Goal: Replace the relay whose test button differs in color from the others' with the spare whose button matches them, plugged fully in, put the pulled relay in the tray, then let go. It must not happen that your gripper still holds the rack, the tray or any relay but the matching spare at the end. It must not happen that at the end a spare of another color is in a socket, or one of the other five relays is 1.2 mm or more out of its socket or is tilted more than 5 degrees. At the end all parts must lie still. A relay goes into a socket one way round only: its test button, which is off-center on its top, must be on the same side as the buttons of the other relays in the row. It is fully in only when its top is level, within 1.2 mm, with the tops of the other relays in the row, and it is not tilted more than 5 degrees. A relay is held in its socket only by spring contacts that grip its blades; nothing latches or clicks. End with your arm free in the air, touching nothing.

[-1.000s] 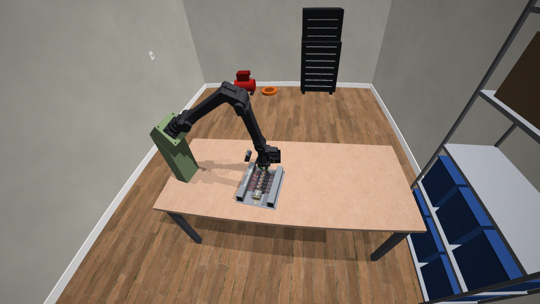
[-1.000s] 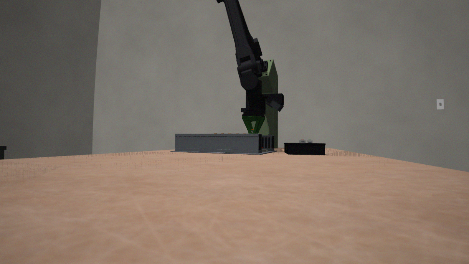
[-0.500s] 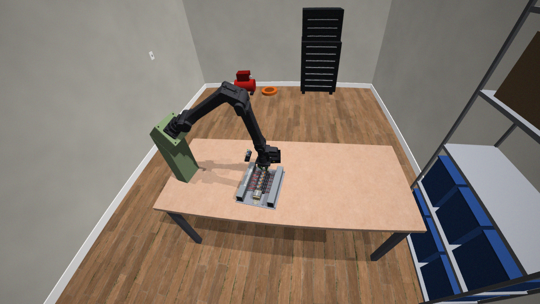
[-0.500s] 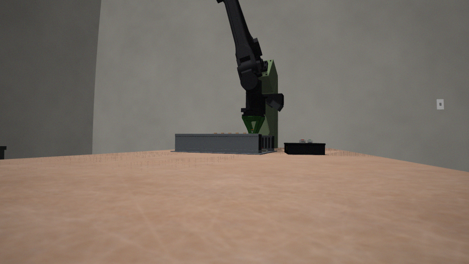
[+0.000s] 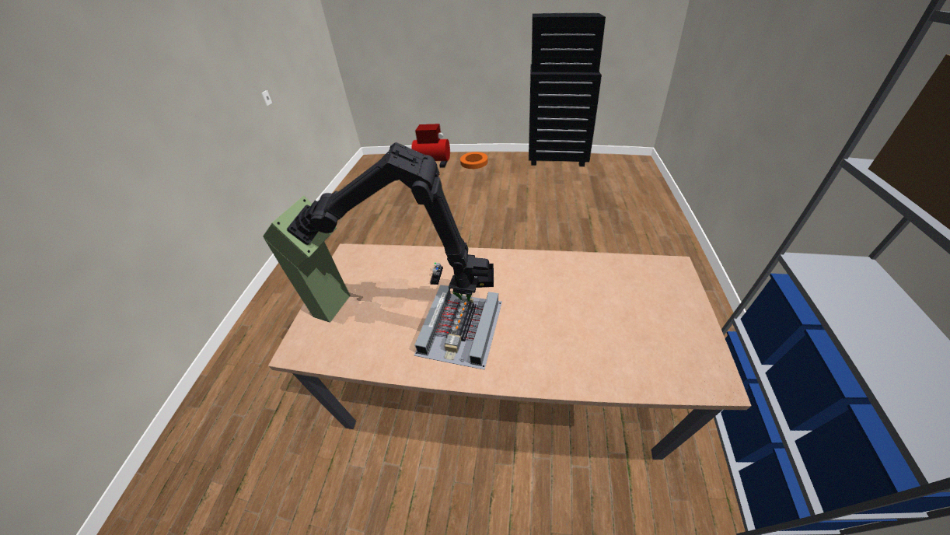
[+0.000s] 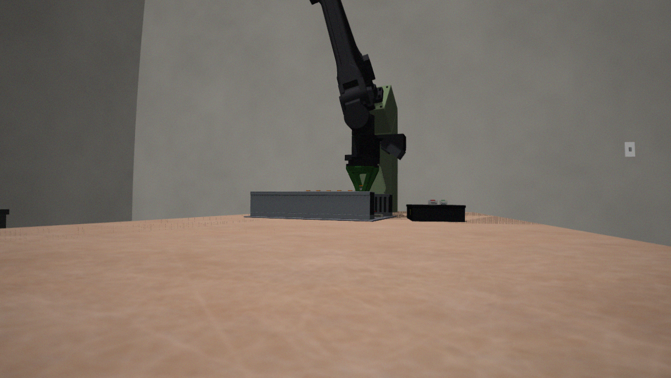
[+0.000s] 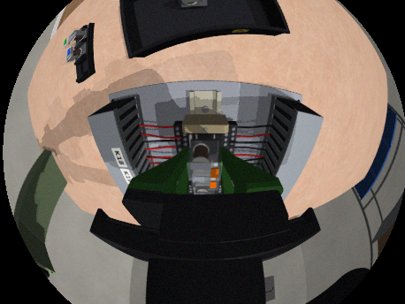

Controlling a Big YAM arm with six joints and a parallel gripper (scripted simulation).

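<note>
My gripper (image 5: 463, 297) (image 6: 361, 188) (image 7: 204, 152) points down at the end of the relay row, its green fingers shut on a clear relay (image 7: 201, 171). That relay has an orange test button (image 6: 360, 186) (image 7: 214, 172), on the same side as the orange button (image 7: 213, 185) of the neighbouring relay. In the exterior view the held relay's button shows a little higher than the row's other orange buttons (image 6: 328, 190). Its blades and socket are hidden. The black tray (image 6: 436, 213) (image 7: 261, 33) holds a relay (image 7: 193, 3), cut off in the wrist view; a red-topped relay (image 6: 432, 201) shows above the rim.
Grey wire ducts (image 5: 485, 329) (image 6: 309, 205) (image 7: 103, 137) flank the row. A beige end block (image 7: 205, 125) stands close to the held relay. The black spare rack (image 5: 435, 275) (image 7: 88, 57) holds a green-button relay (image 7: 75, 36) and a blue-button relay (image 7: 74, 53).
</note>
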